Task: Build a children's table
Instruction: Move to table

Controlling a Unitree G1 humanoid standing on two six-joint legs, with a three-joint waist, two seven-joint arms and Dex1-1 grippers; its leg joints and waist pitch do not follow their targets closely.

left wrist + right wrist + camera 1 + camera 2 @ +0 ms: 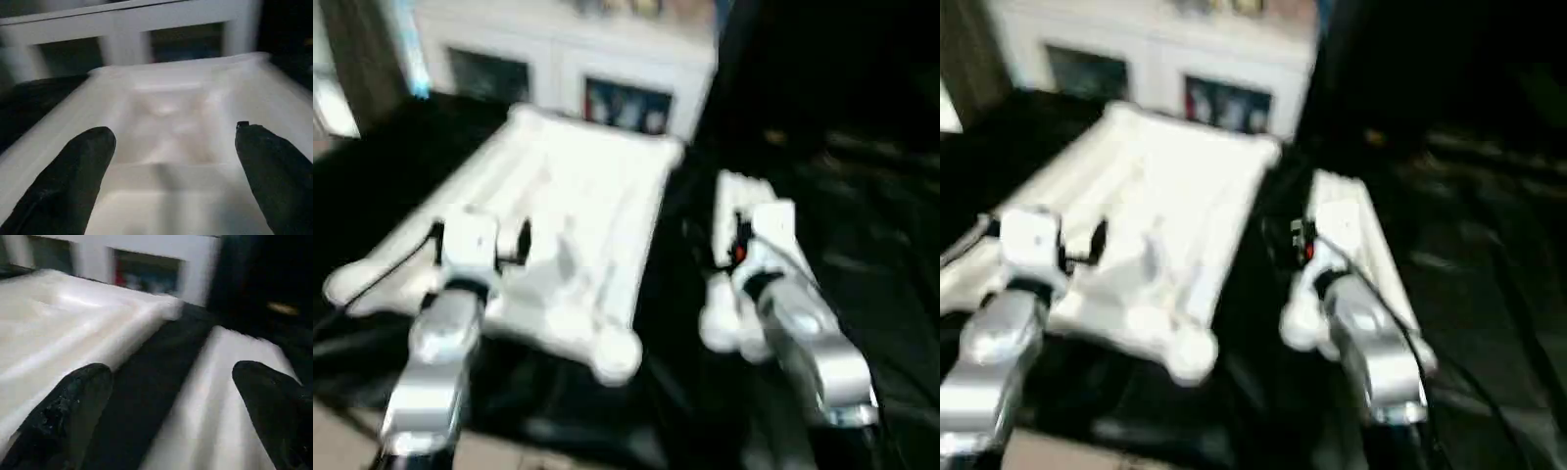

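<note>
The left gripper [171, 147] has its two black fingers spread wide, empty, over the near part of the white plastic rectangular tabletop [568, 186]. The tabletop lies ribbed underside up on the black sheeting [862, 255], with rounded knobs at its corners. The right gripper [171, 391] is equally spread and empty, over the dark gap between the tabletop and the long white tubular legs [1351, 235] bundled at its right. No writing can be read. A white cabinet [607, 59] stands beyond.
</note>
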